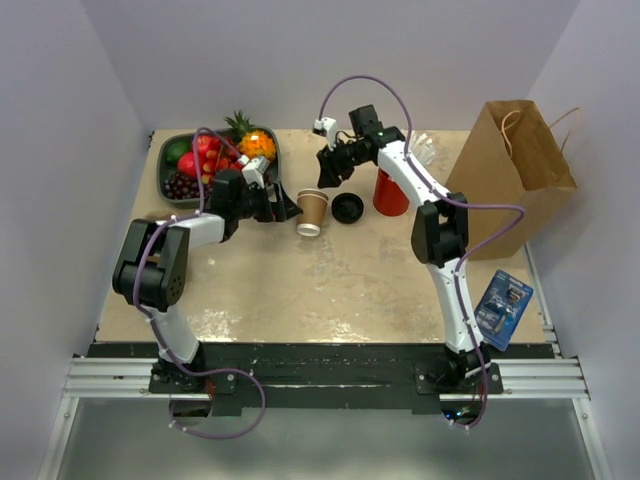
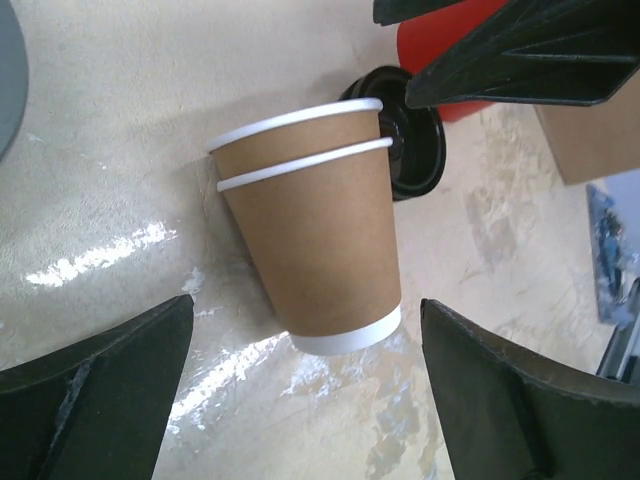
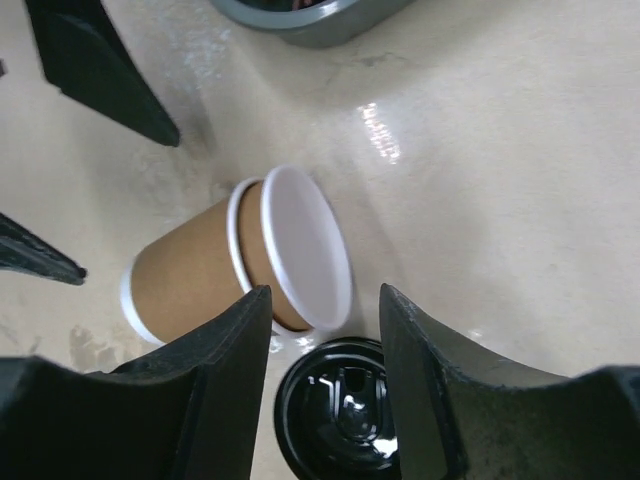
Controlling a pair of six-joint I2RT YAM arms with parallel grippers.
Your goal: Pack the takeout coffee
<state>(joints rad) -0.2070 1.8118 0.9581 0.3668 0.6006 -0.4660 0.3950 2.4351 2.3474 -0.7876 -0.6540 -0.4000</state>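
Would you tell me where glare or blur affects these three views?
Left wrist: glare streaks on the table beside the cup, its own fingers blurred. Right wrist: a bright patch on the table beyond the cup, glints on the lid, fingers soft. Top: even light, nothing blurred.

On the beige tabletop (image 1: 330, 290), a grey rectangular tray (image 1: 164, 165) filled with fruit (image 1: 215, 155) sits at the back left and a tall brown paper bag with cord handles (image 1: 510, 165) at the back right. Between them, nearer the middle, two nested brown paper cups with white rims (image 1: 311, 212) are just left of a round black plastic lid (image 1: 347, 208), and a tall red cup (image 1: 388, 195) stands right of the lid, slightly behind it. A flat blue printed packet (image 1: 505, 308) is in front of the bag, by the table's right edge, well apart from the cups.
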